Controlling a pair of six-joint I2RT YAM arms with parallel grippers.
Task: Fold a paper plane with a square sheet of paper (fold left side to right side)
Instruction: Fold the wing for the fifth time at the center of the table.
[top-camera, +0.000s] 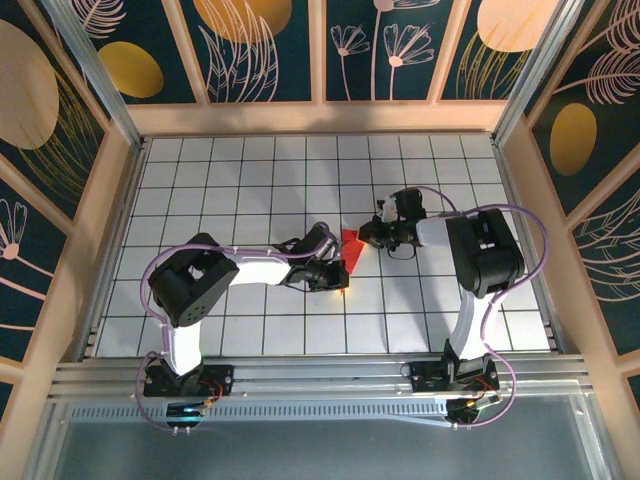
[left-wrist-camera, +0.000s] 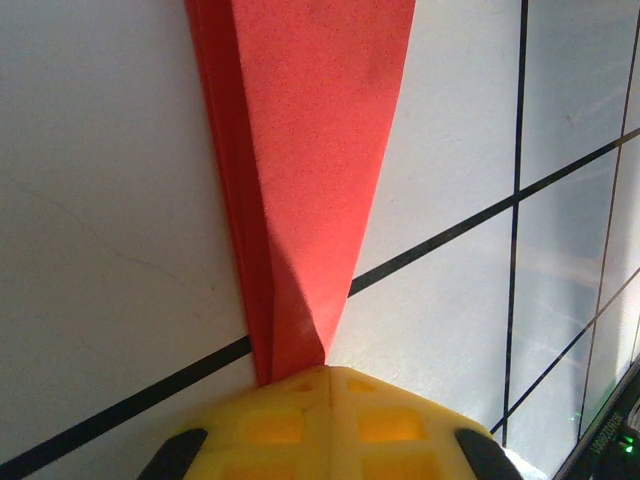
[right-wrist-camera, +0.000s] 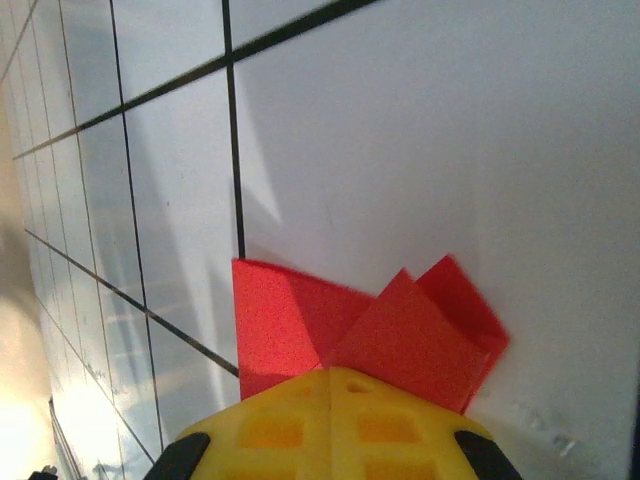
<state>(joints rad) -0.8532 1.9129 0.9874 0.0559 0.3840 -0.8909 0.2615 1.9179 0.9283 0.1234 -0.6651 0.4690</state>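
I work on a white table (top-camera: 200, 200) ruled in black grid lines, boxed in by wooden rails and dark floral wall panels (top-camera: 260, 50). The red paper plane (top-camera: 350, 245) lies near the table's middle. My left gripper (top-camera: 335, 275) pinches its narrow tip (left-wrist-camera: 300, 330) from the near side; my right gripper (top-camera: 368, 235) is pressed together on its wider folded end (right-wrist-camera: 300, 320).

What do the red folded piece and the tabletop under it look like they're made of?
The paper plane looks like thin matte red paper: sharp creases, layered edges, a faintly grainy face. The table seems a smooth white board or laminate with black grid lines; its soft sheen suggests a semi-gloss finish, exact material unclear.
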